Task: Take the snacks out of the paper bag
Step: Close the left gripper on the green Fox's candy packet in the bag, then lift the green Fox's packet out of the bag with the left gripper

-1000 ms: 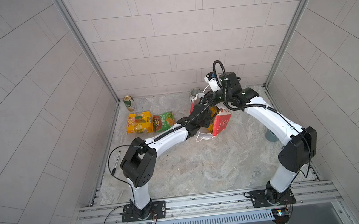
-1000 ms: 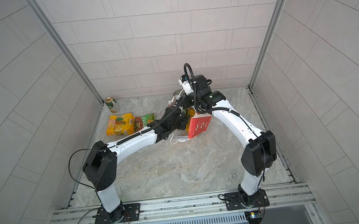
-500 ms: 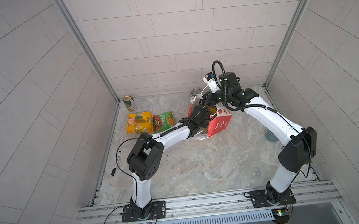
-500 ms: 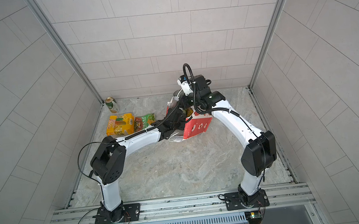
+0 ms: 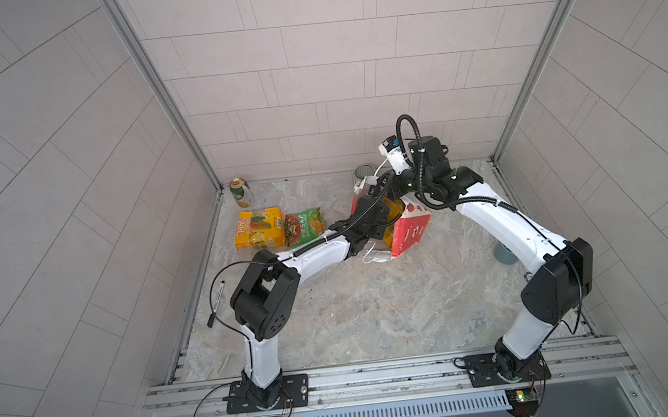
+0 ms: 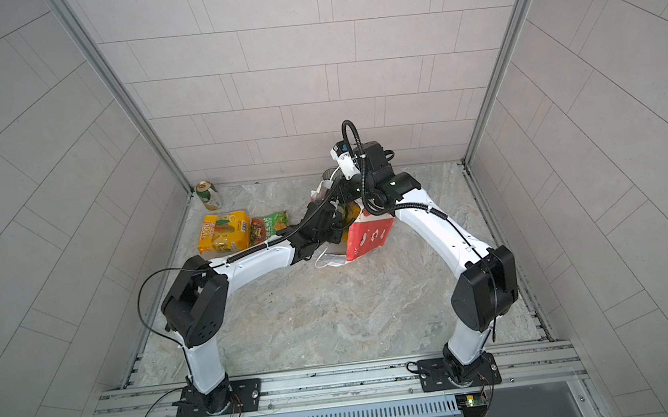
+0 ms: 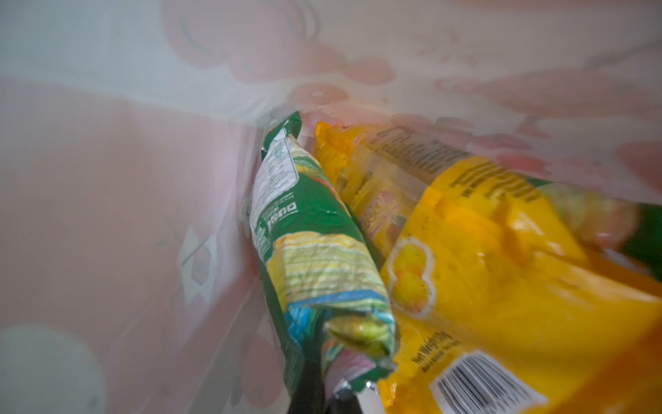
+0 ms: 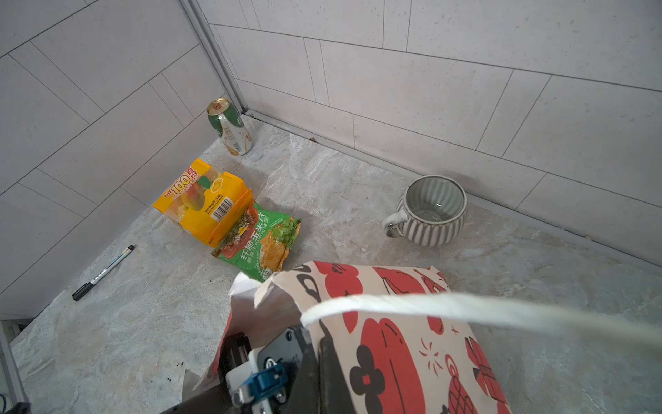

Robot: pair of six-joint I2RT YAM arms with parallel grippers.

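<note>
Both top views: one paper bag (image 5: 409, 231) at mid-table rear. Two packets lie outside, touching: yellow packet (image 5: 259, 233), chips packet (image 6: 269, 225). One can (image 5: 240, 192). Left elbow is nearer the bag than a second ago; the bag is unmoved.

Left wrist, the closest view inside the bag: three packets, front green packet (image 7: 315, 258), yellow packet (image 7: 501, 269), rear green packet (image 7: 376, 186). Left claw (image 7: 324, 394) pinched on the front green packet's end.

Right wrist: right claw (image 8: 318, 355) clamped on the bag rim. One mug (image 8: 431, 211), one pen (image 8: 104, 272).

A robotics lab test cell: left arm (image 5: 316, 257) and right arm (image 5: 504, 218) bolted to an aluminium rail (image 5: 381, 374), grey walls (image 5: 311, 74) (tile or printed panel, hard to tell) boxing a marble-look tabletop (image 5: 375, 306).
</note>
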